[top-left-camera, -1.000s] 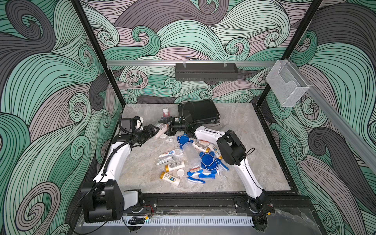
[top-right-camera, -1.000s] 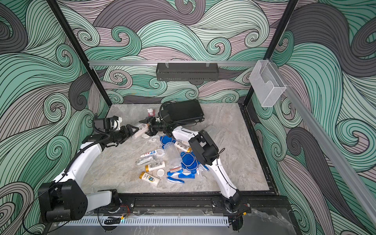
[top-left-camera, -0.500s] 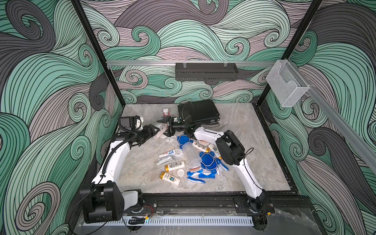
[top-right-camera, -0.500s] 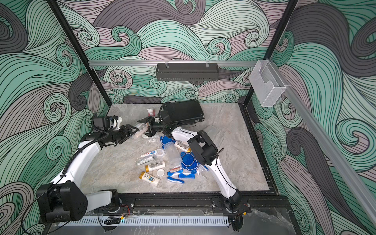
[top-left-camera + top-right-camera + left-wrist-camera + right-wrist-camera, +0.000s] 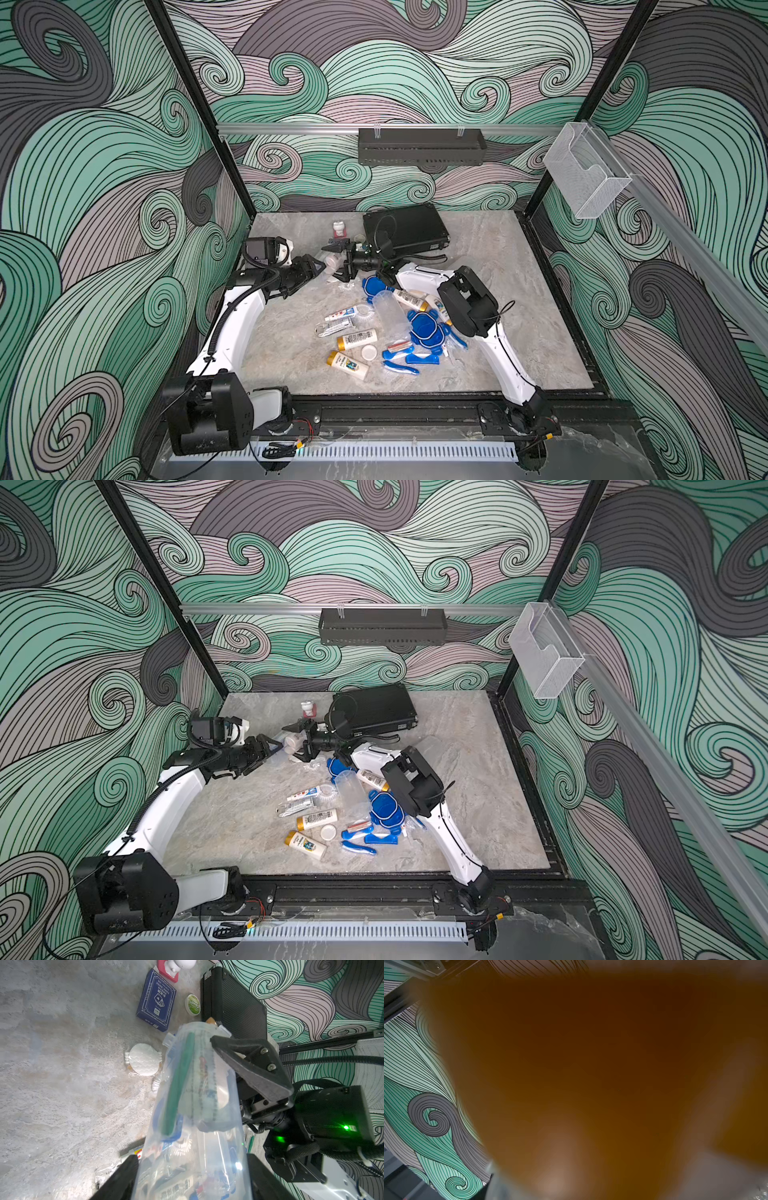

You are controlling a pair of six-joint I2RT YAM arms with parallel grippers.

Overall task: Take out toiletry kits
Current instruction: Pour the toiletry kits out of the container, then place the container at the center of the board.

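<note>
My left gripper (image 5: pixel 192 1157) is clamped on a clear tumbler (image 5: pixel 207 1138), one finger on each side of its wall. As far as I can tell it's held off the table (image 5: pixel 52 1084), sloping down toward the right gripper. It sits left of centre in both top views, just in front of the black briefcase (image 5: pixel 405 228). Through the wall I see a green handle (image 5: pixel 176 1084) and printed packets.

The right gripper (image 5: pixel 336 261) faces it head-on, jaws spread wide at the tumbler's far end. One finger (image 5: pixel 239 1059) lies against it; the other is hidden. The right wrist view is a brown blur, no use.

Loose kit parts lie mid-frame on the table: second tumbler (image 5: pixel 388 305), blue lids (image 5: pixel 424 328), gold-capped bottles (image 5: pixel 356 338), blue-handled pieces (image 5: pixel 409 358), tube (image 5: pixel 340 312). The dark-blue card box (image 5: pixel 155 1001) lies near the briefcase.
</note>
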